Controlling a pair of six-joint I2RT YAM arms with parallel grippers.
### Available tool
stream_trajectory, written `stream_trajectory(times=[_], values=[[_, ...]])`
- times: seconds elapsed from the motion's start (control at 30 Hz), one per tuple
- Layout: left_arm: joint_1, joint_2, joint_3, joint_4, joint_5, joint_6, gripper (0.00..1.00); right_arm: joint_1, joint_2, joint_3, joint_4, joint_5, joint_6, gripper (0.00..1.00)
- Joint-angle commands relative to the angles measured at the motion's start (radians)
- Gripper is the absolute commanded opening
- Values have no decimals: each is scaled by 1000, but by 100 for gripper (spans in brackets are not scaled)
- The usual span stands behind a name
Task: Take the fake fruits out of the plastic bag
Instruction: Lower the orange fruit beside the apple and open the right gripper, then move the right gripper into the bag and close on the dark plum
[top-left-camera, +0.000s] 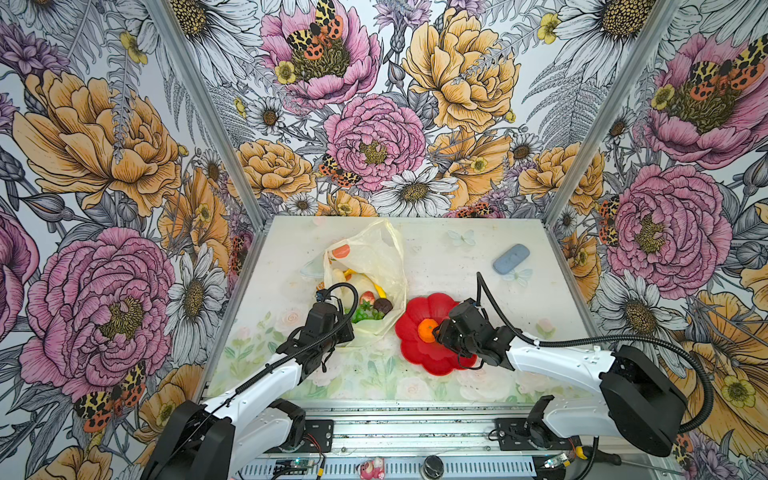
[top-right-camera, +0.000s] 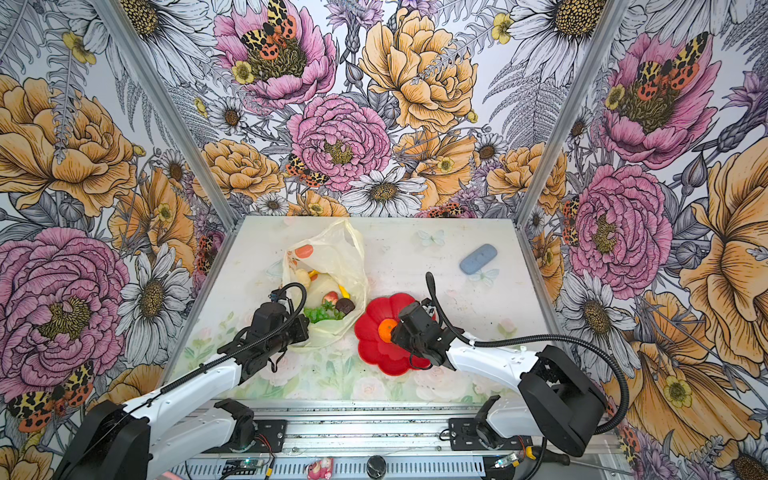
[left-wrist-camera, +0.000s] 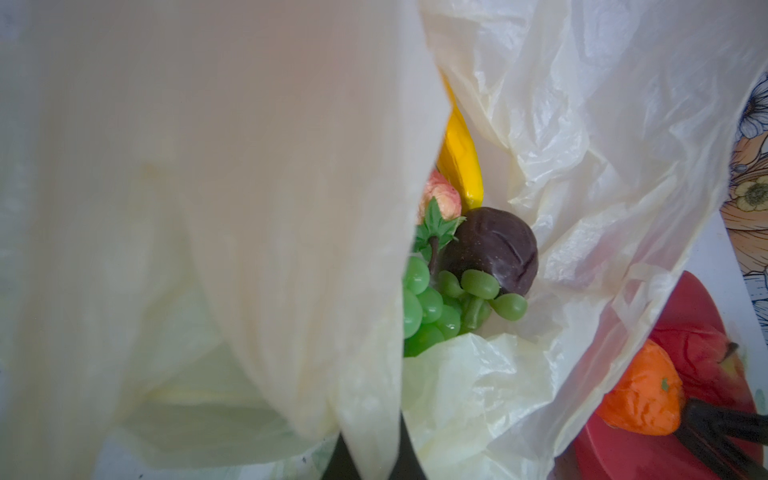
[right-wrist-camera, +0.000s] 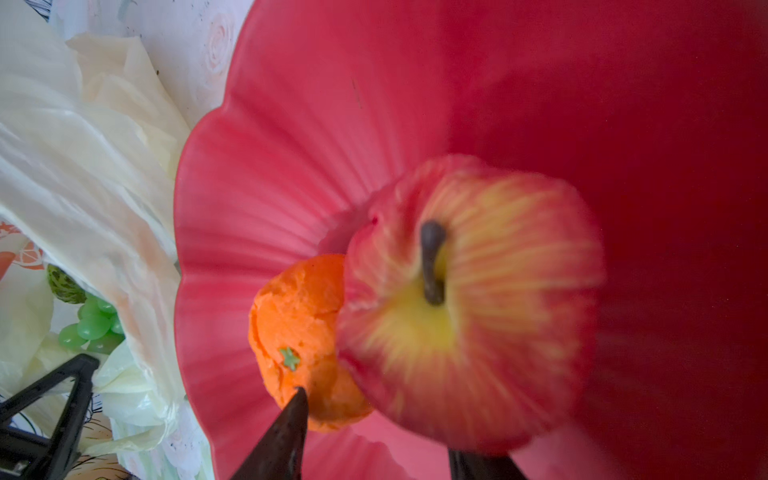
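Apple (wrist views only) at right gripper, grip unclear; left gripper clamps bag.

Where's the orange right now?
In both top views the orange sits on the red plate, just right of the plastic bag. The right wrist view shows a red apple close beside it.

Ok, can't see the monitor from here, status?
Left gripper shut on plastic bag. Right gripper astride apple over red plate, grip unclear. Orange plated; grapes, banana in bag. Nothing blocking bag mouth.
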Motion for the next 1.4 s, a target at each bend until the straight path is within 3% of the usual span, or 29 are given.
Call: stream_trajectory(times=[0.0, 0.2, 0.5, 0.7, 1.0, 1.37], values=[[-7, 6, 11, 20, 14, 18, 0, -1, -13, 9, -14, 15, -21, 57], [-9, 4, 11, 21, 11, 17, 0, 40, -70, 70, -120, 86, -70, 57], [-11, 1, 11, 19, 8, 17, 0, 194, -55, 260, -245, 230, -119, 49], [-12, 17, 13, 19, 17, 10, 0, 261, 142, 478, -222, 209, -158, 46], [-23, 22, 6, 37, 53, -4, 0, 269, 516, 771, -158, 148, -151, 36], [-33, 35, 5, 51, 73, -15, 0, 263, 667, 822, -138, 179, -107, 30]])
